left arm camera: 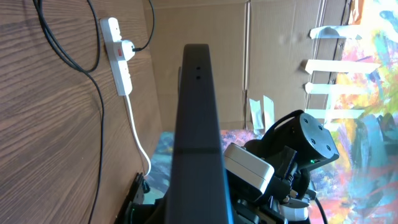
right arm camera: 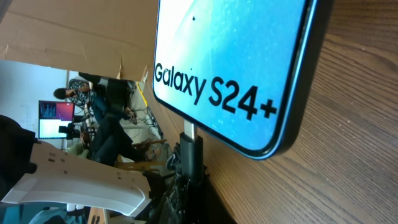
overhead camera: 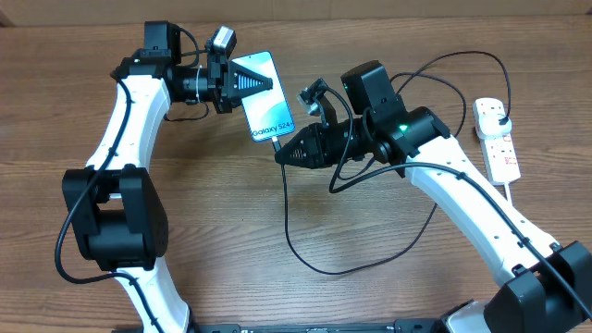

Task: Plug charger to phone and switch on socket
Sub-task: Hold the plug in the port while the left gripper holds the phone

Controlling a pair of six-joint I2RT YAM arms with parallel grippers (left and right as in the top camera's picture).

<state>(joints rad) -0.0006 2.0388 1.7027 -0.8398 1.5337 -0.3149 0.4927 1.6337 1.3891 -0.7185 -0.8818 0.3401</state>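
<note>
My left gripper (overhead camera: 242, 83) is shut on the phone (overhead camera: 265, 109) and holds it tilted above the table, its light blue "Galaxy S24+" screen facing up. In the left wrist view the phone shows edge-on as a dark bar (left arm camera: 199, 118). My right gripper (overhead camera: 283, 153) is shut on the charger's connector end (right arm camera: 190, 155). The small tip (right arm camera: 192, 132) meets the phone's bottom edge (right arm camera: 249, 134); how deep it sits I cannot tell. The black cable (overhead camera: 305, 264) loops over the table to a white plug (overhead camera: 500, 114) in the white socket strip (overhead camera: 497, 143).
The socket strip lies at the far right of the wooden table, its thick white cord (overhead camera: 511, 194) running toward the front. It also shows in the left wrist view (left arm camera: 118, 56). Cardboard walls stand behind the table. The cable loop lies in the middle front.
</note>
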